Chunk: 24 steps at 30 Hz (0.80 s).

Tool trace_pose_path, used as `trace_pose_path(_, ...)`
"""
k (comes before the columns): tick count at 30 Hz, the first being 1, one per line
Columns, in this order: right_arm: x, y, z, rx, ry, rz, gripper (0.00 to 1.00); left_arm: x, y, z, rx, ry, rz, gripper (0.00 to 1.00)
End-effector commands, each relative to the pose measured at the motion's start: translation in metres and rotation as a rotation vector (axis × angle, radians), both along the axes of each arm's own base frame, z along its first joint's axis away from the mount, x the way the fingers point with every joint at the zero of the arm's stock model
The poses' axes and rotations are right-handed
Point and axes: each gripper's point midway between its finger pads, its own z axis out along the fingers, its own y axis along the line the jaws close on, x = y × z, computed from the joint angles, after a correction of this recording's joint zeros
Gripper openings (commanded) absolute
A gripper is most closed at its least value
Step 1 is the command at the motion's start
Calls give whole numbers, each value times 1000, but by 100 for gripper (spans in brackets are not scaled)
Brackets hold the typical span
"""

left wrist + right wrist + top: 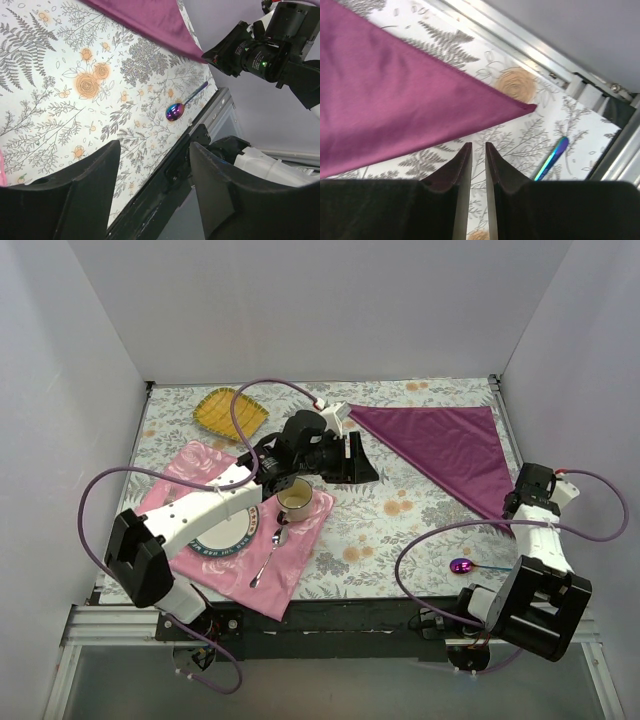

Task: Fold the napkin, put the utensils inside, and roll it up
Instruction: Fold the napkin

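At the table's (400,530) far right corner, the napkin (440,445) lies as a glossy purple satin triangle, its sharp tip pointing toward the near edge, where the slim blue-handled utensil (475,566) lies. The right gripper (478,145), jaws nearly together and pinching nothing, hovers at that tip. The left gripper (155,145) hangs spread, empty. Such slippery cloth likely wants a firm pinch on the tip and a low lift.

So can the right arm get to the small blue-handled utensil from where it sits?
Probably yes. The utensil lies on bare tablecloth close beside the right gripper, clear of the napkin, with nothing over it.
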Motion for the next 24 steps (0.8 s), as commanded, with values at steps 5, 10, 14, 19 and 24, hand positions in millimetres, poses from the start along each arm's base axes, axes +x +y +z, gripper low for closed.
trace_pose_path(5,-1,-31,-2,-49,-4,-26,22,-4,23,45,-20,-120,26,66)
trace_pose_path(10,3,-34,-18,-9,22,-32,22,-2,25,52,-25,-141,42,68)
trace_pose_path(14,-3,-34,-33,3,64,-49,23,0,25,58,-18,-161,40,71)
trace_pose_path(19,-12,-27,-49,50,97,-50,27,-1,27,56,-9,-165,41,81)
trace_pose_path(24,-5,-28,-30,30,45,-35,33,0,29,61,-6,-188,43,87)
